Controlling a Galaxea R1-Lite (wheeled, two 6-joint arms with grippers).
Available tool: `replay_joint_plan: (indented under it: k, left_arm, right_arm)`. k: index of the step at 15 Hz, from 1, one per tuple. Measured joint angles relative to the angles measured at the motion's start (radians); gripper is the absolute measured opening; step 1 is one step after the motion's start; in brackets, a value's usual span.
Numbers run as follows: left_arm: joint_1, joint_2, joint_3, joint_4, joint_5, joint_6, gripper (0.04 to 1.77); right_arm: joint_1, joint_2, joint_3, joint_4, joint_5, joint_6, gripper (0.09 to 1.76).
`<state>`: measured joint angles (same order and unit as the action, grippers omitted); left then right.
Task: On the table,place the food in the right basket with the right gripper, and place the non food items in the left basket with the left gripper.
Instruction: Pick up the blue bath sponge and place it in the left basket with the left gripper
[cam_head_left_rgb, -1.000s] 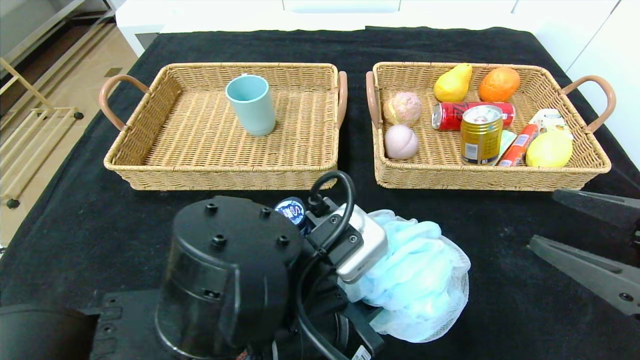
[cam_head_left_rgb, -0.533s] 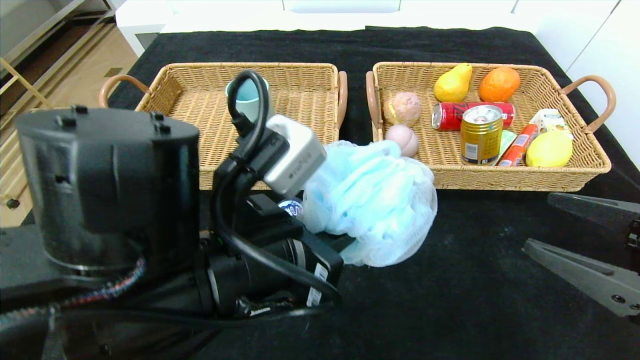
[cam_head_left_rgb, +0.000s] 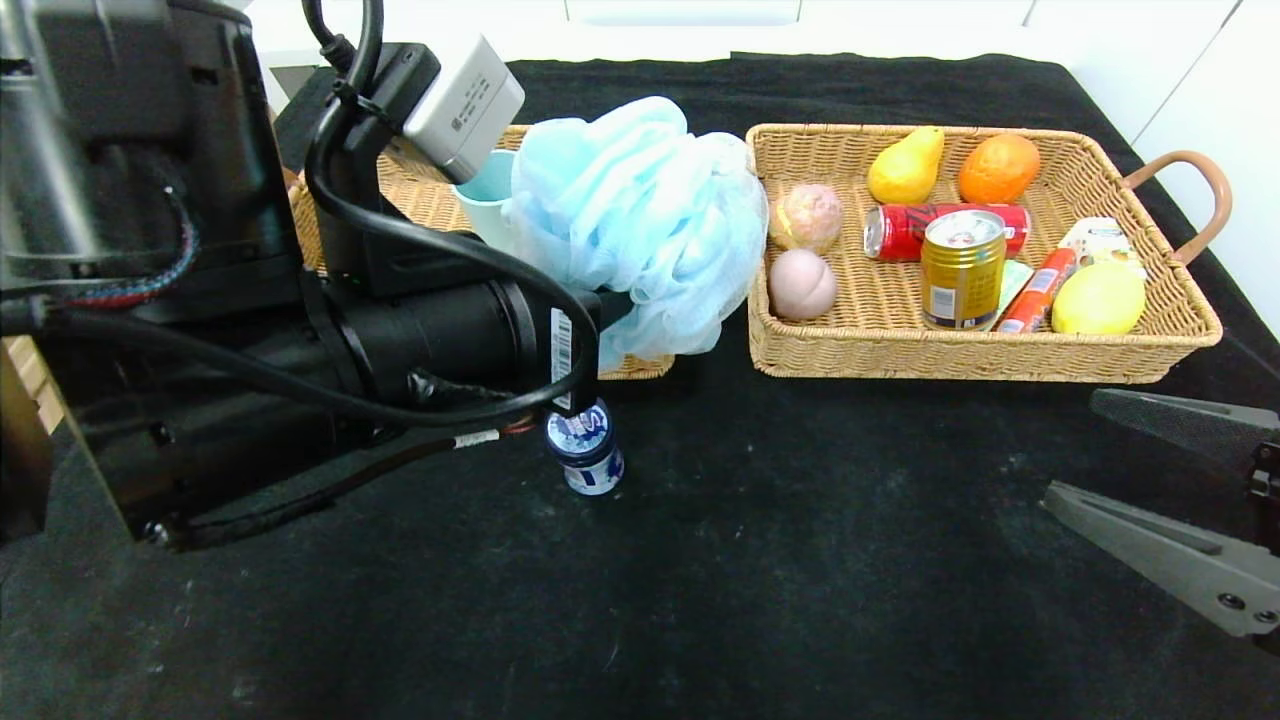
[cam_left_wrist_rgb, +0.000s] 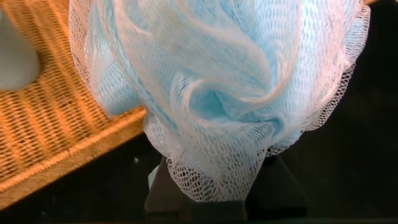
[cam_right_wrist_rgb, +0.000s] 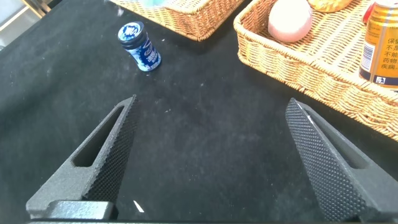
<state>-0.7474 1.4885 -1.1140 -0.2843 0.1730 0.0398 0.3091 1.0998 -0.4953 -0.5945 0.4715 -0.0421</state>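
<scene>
Head view: the left gripper (cam_head_left_rgb: 625, 305) is clamped on a pale blue mesh bath sponge (cam_head_left_rgb: 640, 215), carried above the near right corner of the left basket (cam_head_left_rgb: 630, 368), just beside the light blue cup (cam_head_left_rgb: 487, 200) standing in it. To do this step well, I judge the sponge should travel further over the basket's middle before release, clear of the cup and the rim. A small blue-capped bottle (cam_head_left_rgb: 585, 450) stands on the bench (cam_head_left_rgb: 800, 560), in front of the left basket. The right basket (cam_head_left_rgb: 980, 355) holds fruit, cans and snacks. The right gripper (cam_head_left_rgb: 1150, 455) is parked at the right, fingers wide, holding nothing.

Left wrist view: the sponge (cam_left_wrist_rgb: 217, 93) fills the frame, pinched between dark fingers, wicker below.

Right wrist view: spread fingers (cam_right_wrist_rgb: 99, 155) frame bare cloth. Black cloth covers the bench; white walls lie beyond.
</scene>
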Motion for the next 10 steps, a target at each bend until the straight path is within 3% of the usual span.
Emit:
replay_joint_plan:
  k: [6, 10]
  left_arm:
    - [0.127, 0.080, -0.116, -0.008, 0.001, -0.010, 0.37]
    - [0.177, 0.134, -0.176, -0.011, 0.009, -0.009, 0.36]
  right_arm:
    - [0.000, 0.000, 0.000, -0.001, 0.000, 0.000, 1.71]
    - [0.000, -0.002, 0.000, -0.001, 0.000, 0.000, 1.71]
